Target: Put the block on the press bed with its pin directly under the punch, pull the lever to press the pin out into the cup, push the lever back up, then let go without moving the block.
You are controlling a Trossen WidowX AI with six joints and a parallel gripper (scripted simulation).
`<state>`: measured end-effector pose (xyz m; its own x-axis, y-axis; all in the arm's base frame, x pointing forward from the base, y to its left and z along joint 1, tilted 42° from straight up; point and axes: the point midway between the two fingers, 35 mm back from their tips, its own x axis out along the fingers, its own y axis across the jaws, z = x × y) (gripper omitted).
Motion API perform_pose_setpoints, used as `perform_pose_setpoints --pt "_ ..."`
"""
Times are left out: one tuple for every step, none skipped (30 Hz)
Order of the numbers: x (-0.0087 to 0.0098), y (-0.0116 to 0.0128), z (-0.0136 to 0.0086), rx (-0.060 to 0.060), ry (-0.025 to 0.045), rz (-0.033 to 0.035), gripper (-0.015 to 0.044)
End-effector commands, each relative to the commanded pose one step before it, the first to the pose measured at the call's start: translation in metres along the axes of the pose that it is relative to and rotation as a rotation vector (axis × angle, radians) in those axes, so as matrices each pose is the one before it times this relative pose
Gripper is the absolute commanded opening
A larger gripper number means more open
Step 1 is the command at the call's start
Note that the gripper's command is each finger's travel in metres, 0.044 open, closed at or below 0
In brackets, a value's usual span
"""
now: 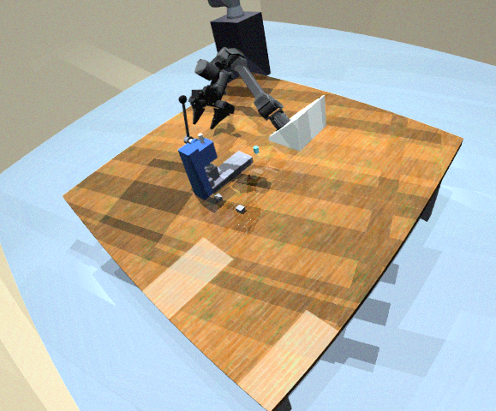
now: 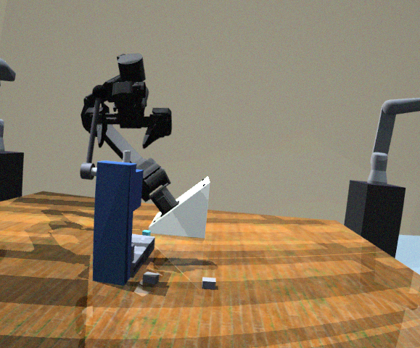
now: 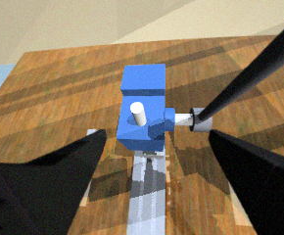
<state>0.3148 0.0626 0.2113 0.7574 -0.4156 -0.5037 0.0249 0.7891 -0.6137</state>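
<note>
Gripper [image 1: 202,124] [image 2: 122,145] [image 3: 156,134] wide open & empty, we're likely starting the lever [image 1: 185,119] [image 2: 93,130] [image 3: 252,70] step, needing fingers round its upper end next.

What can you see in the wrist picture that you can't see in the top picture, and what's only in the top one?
Only the wrist view looks straight down onto the press between the open fingers. Only the top view shows the lever's round black knob, the little cyan block and the white wedge. Both show the blue press and its lever.
</note>
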Motion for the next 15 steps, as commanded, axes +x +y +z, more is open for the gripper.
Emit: perform_pose_setpoints --pt "-0.02898 -0.00855 0.03455 -0.0038 0.03738 -0.0143 0.044" --pt "-0.00597 -0.0017 0.00537 -0.0024 0.00438 -0.00204 0.044" --pt "-0.00608 -0.00182 0.00513 -0.0025 0.00396 -0.00237 0.044" --pt "-0.00618 -0.00195 0.0049 -0.0027 0.00352 -0.00269 0.044" --pt "-0.00626 -0.00208 0.00466 -0.0028 0.00307 -0.003 0.044" --pt "-0.00616 -0.00229 0.00431 -0.0029 0.00313 -0.00409 0.044" --pt "-0.00611 -0.00247 0.00402 -0.003 0.00293 -0.00487 0.044" --pt "-0.00614 -0.00261 0.00381 -0.0031 0.0024 -0.00514 0.044" --pt "-0.00604 -0.00279 0.00353 -0.0032 0.00219 -0.00598 0.044" --pt "-0.00601 -0.00291 0.00331 -0.0032 0.00163 -0.00623 0.044" --pt "-0.00606 -0.00307 0.00315 -0.0034 0.00106 -0.00651 0.044" --pt "-0.00604 -0.0032 0.00296 -0.0035 0.00046 -0.00671 0.044" --pt "-0.00595 -0.0033 0.00274 -0.0035 -0.00013 -0.00682 0.044" --pt "-0.0046 -0.00265 0.00201 -0.0028 -0.00052 -0.00542 0.044" --pt "-0.00274 -0.00163 0.00115 -0.0017 -0.00048 -0.00329 0.044"
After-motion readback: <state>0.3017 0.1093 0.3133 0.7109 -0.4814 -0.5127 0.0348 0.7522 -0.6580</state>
